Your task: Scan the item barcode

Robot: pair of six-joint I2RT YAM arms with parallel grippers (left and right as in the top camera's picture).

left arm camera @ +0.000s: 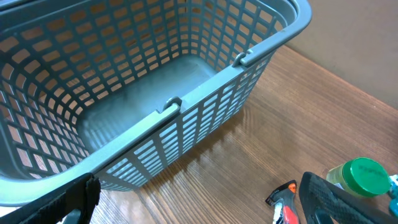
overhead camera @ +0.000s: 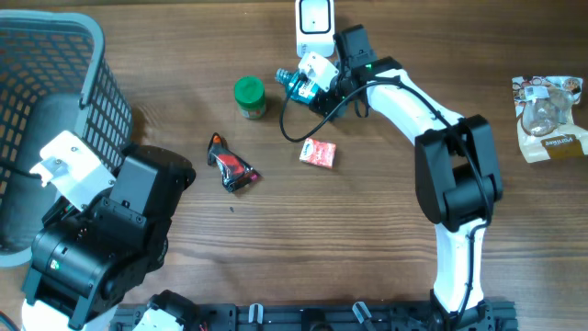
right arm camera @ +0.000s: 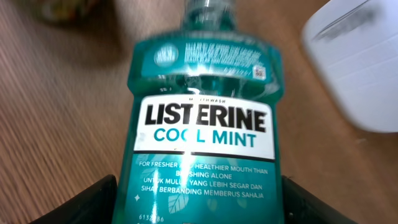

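Note:
A teal Listerine mouthwash bottle fills the right wrist view, label up and neck pointing away. My right gripper is shut on its lower body, with a black finger pressed to each side. In the overhead view the bottle lies at the back centre, just below the white scanner, with the right gripper on it. I see no barcode on the face that shows. My left gripper hangs open over the edge of the basket, holding nothing.
A grey mesh basket stands at the far left. A green-capped jar, a black-and-red packet and a small red box lie mid-table. A snack pack sits at the right edge.

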